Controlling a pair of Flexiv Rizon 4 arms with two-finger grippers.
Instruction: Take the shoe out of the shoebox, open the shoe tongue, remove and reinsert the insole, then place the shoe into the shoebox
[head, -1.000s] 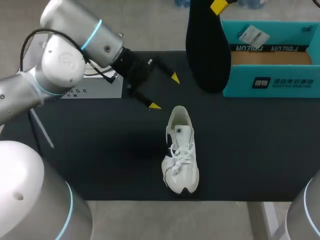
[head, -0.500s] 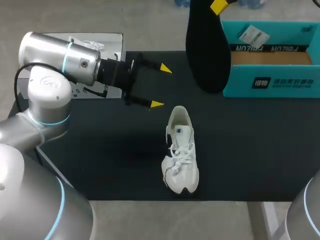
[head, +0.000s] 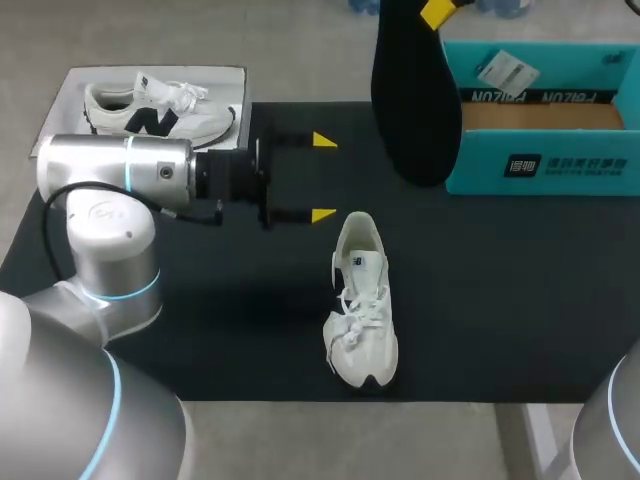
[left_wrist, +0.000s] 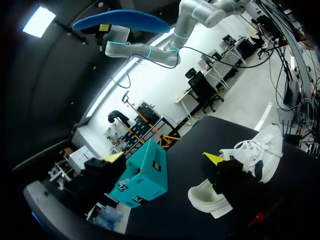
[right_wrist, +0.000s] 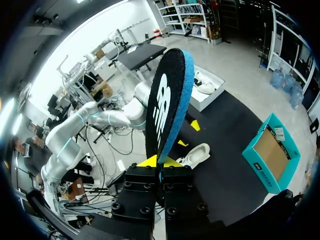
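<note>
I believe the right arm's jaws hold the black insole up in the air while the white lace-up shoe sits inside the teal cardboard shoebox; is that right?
Not quite: the head view shows the white lace-up shoe lying on the black table mat, outside the teal cardboard shoebox. The right arm's jaws do hold the black insole up in the air.

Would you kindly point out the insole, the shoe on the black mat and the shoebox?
insole (head: 415, 100): head view, its black face.
shoe (head: 362, 303): head view, its laces.
shoebox (head: 545, 165): head view, teal front wall.
</note>
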